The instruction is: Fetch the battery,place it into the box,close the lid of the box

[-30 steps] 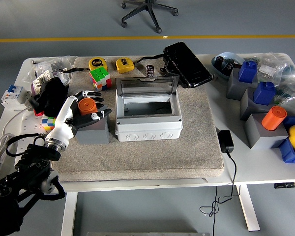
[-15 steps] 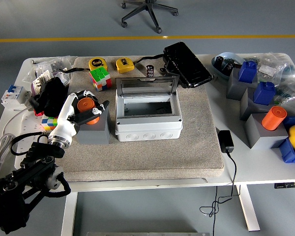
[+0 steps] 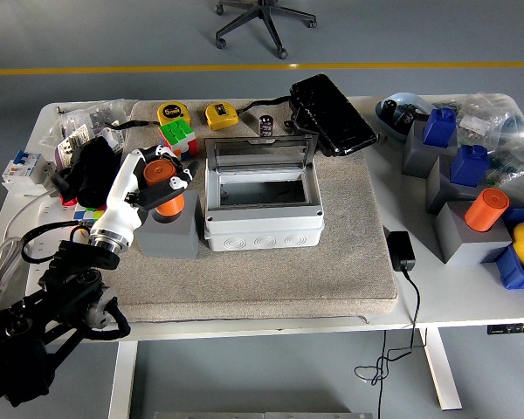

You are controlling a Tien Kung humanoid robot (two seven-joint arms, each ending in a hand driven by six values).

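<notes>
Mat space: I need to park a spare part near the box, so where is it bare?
The mat is bare along its whole near strip, below the white box and grey block, and right of the box. The far edge, with tape measures, is crowded.

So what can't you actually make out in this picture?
- Head view: the left hand wraps the orange battery, hiding much of it.
- The grey box: its near wall hides the front of the floor inside.
- The right arm is out of the picture.
- Print on the yellow tape measures is too small.
</notes>
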